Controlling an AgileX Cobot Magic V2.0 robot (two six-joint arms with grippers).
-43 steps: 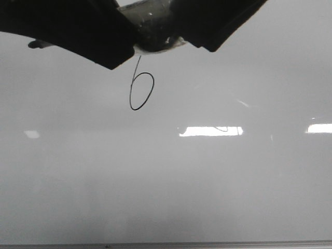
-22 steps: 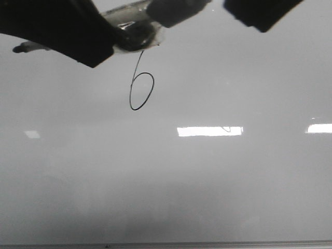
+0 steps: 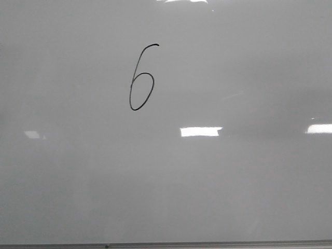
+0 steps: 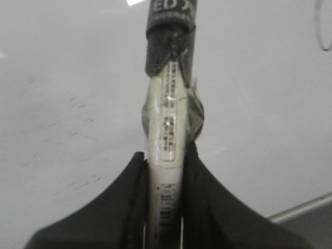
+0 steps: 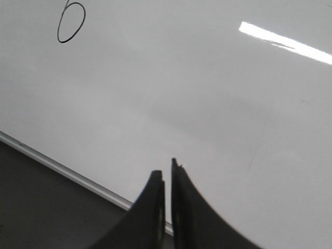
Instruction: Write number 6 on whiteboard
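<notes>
A thin black number 6 (image 3: 141,78) stands whole on the whiteboard (image 3: 218,187), left of centre and high in the front view. No arm shows in the front view. In the left wrist view my left gripper (image 4: 165,168) is shut on a white marker (image 4: 167,135) with a black cap end, held off the board; part of the 6's loop (image 4: 322,31) shows at the edge. In the right wrist view my right gripper (image 5: 167,174) is shut and empty, over the board near its frame; the 6's loop (image 5: 71,25) shows far off.
Bright rectangular light reflections (image 3: 201,132) lie on the board. A thin frame strip (image 3: 166,245) runs along its lower edge, also in the right wrist view (image 5: 62,168) with a dark surface beyond it. Faint smudge marks (image 4: 78,104) are on the board.
The left arm with the marker has drawn back out of the front view, uncovering the top of the 6, which now shows its full stem and hook.
</notes>
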